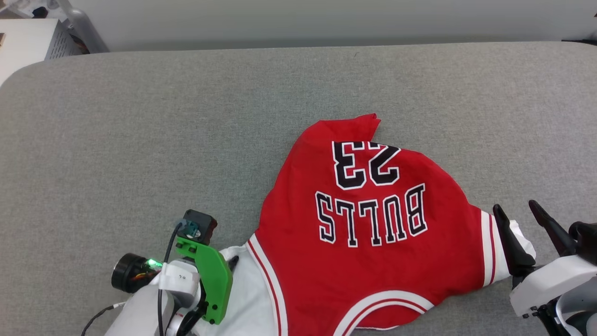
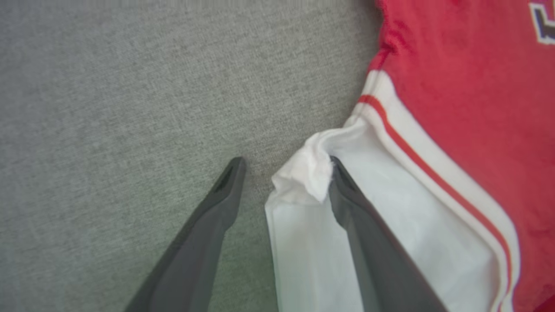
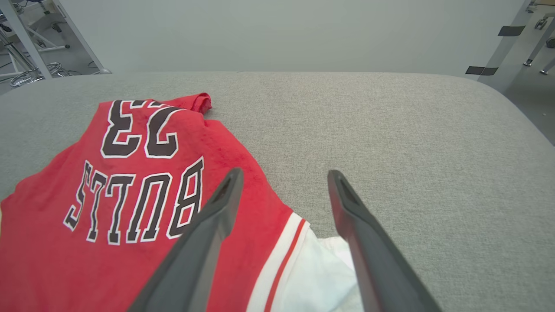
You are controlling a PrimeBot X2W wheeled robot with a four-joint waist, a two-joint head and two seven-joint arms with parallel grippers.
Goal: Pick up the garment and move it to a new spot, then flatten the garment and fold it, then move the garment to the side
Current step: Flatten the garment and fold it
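The garment (image 1: 364,242), a red jersey with "23" and "BULLS" reading upside down, lies rumpled on the grey padded table (image 1: 140,140), right of centre near the front edge. My left gripper (image 1: 229,263) is open at its white left sleeve. In the left wrist view that gripper (image 2: 286,167) straddles the sleeve's crumpled edge (image 2: 303,173), one finger on the white cloth and the other over bare table. My right gripper (image 1: 516,207) stands open at the white right sleeve (image 1: 520,233). In the right wrist view it (image 3: 284,173) hovers above that sleeve (image 3: 321,268), beside the red body (image 3: 130,216).
A white cabinet (image 1: 28,42) stands past the table's far left corner. Metal frame legs (image 3: 26,47) stand on the floor beyond the far edge. Bare grey table (image 3: 412,151) stretches to the right and behind the garment, and the table's corners are rounded.
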